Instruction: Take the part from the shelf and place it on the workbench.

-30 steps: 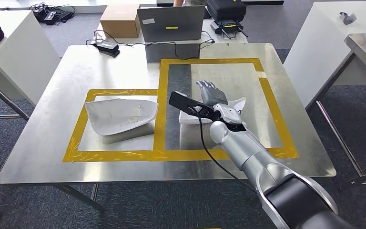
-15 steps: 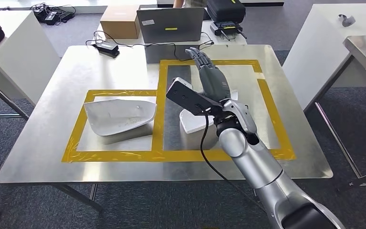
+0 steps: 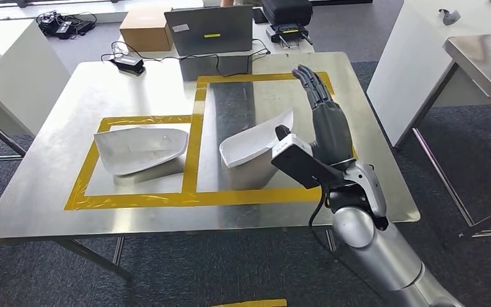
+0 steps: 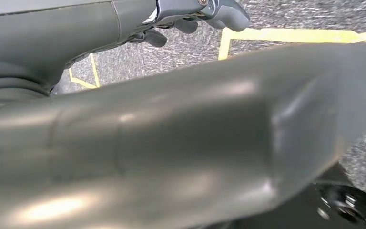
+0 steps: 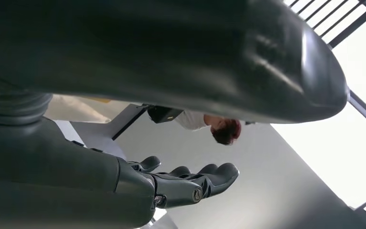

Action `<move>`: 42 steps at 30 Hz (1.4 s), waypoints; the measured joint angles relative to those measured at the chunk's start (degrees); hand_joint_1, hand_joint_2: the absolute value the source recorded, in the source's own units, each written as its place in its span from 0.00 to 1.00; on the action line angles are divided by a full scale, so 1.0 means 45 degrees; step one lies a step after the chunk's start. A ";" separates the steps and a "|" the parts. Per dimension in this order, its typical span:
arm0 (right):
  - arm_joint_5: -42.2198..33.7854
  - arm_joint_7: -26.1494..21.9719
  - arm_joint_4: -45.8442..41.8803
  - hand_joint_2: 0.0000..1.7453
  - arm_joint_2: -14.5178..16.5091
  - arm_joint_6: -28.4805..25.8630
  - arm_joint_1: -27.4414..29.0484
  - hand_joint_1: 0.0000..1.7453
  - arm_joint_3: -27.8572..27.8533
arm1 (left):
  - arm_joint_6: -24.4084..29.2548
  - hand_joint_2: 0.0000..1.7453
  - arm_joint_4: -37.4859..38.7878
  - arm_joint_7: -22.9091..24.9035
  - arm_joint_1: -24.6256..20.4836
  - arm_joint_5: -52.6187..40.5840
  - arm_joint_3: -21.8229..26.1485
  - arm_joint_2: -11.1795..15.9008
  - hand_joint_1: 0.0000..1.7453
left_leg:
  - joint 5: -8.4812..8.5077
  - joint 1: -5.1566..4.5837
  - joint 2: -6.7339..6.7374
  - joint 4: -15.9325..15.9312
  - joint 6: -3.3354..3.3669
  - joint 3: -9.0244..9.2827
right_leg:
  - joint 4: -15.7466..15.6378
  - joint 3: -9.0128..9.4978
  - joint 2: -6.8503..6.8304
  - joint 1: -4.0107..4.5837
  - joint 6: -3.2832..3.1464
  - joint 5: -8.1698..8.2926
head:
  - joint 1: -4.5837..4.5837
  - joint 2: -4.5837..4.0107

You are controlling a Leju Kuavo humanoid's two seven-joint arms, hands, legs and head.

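The right robot hand (image 3: 323, 109) is rising off the part (image 3: 256, 146) toward 4 o'clock, fingers straight and holding nothing. The part is sitting free on the table (image 3: 51, 192) (inside the larger yellow frame). The left robot hand (image 4: 190, 16) is hanging with fingers nearly straight, empty.
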 joint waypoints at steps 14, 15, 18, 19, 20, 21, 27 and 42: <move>0.0296 0.0032 -0.0792 0.00 -0.0500 -0.0126 0.0864 0.00 -0.0487 | 0.0019 0.00 -0.0005 -0.0096 -0.0089 0.0080 0.0106 -0.0164 0.00 | 0.1543 -0.0227 0.0110 -0.2534 0.0744 0.0550 | 0.3069 -0.0809 0.0028 -0.0054 0.0709 -0.1957 | 0.0078 0.0000; 0.0296 0.0035 -0.0801 0.00 -0.0515 -0.0125 0.0883 0.00 -0.0508 | 0.0019 0.00 -0.0005 -0.0096 -0.0091 0.0080 0.0110 -0.0169 0.00 | 0.1633 -0.0223 0.0110 -0.2520 0.0718 0.0433 | 0.2410 -0.0271 0.0023 -0.0057 0.0705 -0.1693 | 0.0078 0.0000; 0.0296 0.0030 -0.0877 0.00 -0.0533 -0.0133 0.0893 0.00 -0.0576 | 0.0019 0.00 -0.0007 -0.0097 -0.0121 0.0080 0.0132 -0.0183 0.00 | 0.1865 -0.0235 0.0087 -0.2451 0.0551 0.0220 | -0.0001 0.1418 0.0020 0.0002 0.0559 -0.1107 | 0.0076 0.0000; 0.0296 0.0024 -0.0903 0.00 -0.0543 -0.0142 0.0902 0.00 -0.0610 | 0.0019 0.00 -0.0008 -0.0095 -0.0132 0.0081 0.0142 -0.0187 0.00 | 0.1934 -0.0242 0.0078 -0.2434 0.0475 0.0196 | -0.0292 0.1576 0.0030 0.0034 0.0465 -0.1076 | 0.0076 0.0000; 0.0295 0.0022 -0.0918 0.00 -0.0553 -0.0154 0.0931 0.00 -0.0648 | 0.0019 0.00 -0.0010 -0.0079 -0.0138 0.0081 0.0151 -0.0194 0.00 | 0.2014 -0.0245 0.0069 -0.2452 0.0393 0.0185 | -0.0292 0.1526 0.0044 0.0070 0.0360 -0.1011 | 0.0079 0.0000; 0.0295 0.0016 -0.0926 0.00 -0.0563 -0.0168 0.0964 0.00 -0.0690 | 0.0019 0.00 -0.0008 -0.0058 -0.0143 0.0081 0.0157 -0.0198 0.00 | 0.2093 -0.0244 0.0067 -0.2473 0.0312 0.0170 | -0.0333 0.1442 0.0043 0.0063 0.0256 -0.0933 | 0.0085 0.0000; 0.0293 0.0000 -0.0893 0.00 -0.0576 -0.0273 0.1373 0.00 -0.1190 | 0.0019 0.00 -0.0005 0.0079 -0.0163 0.0159 0.0184 -0.0237 0.00 | -0.0189 -0.0170 0.0006 0.0287 -0.0050 -0.0731 | -0.0425 0.0705 -0.0008 -0.0017 -0.0075 -0.0229 | 0.0029 0.0000; 0.1036 0.0518 -0.1419 0.00 -0.0290 -0.1020 0.6102 0.00 -0.4523 | 0.0019 0.00 -0.0004 0.0423 -0.0159 0.0045 0.0209 -0.0318 0.00 | 0.0903 -0.0297 -0.0017 -0.2669 0.0871 0.1400 | 0.2165 -0.0816 -0.0015 -0.0058 0.0717 -0.1592 | 0.0030 0.0000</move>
